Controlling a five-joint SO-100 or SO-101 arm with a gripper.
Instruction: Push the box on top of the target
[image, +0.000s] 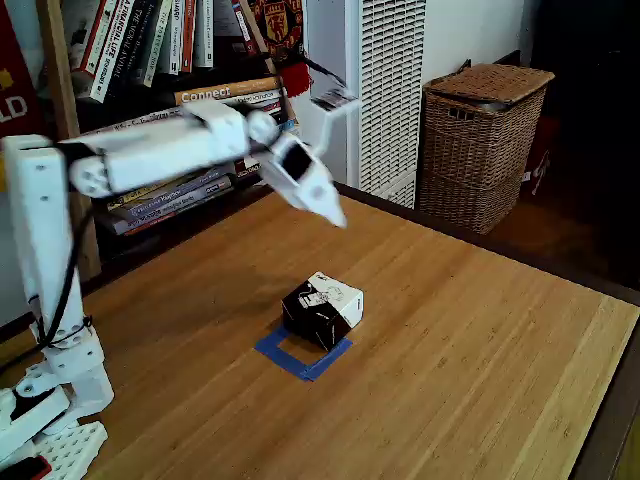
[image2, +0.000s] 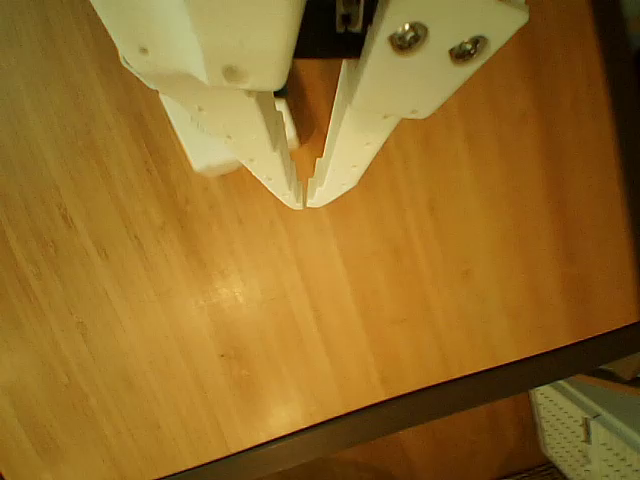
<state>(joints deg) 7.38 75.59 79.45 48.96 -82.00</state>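
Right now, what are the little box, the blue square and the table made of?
The box looks like matte black cardboard with a white printed top, judging by its folded edges. The blue square looks like flat tape stuck down, wood showing in its middle. The table seems to be smooth, slightly shiny wood: long grain stripes and a soft glare.

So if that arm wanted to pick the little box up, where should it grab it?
Probably from above, closing on two opposite black side faces of the box. It sits flat with its white top up and open wood around it, partly over the target. The gripper, shut, must open first.
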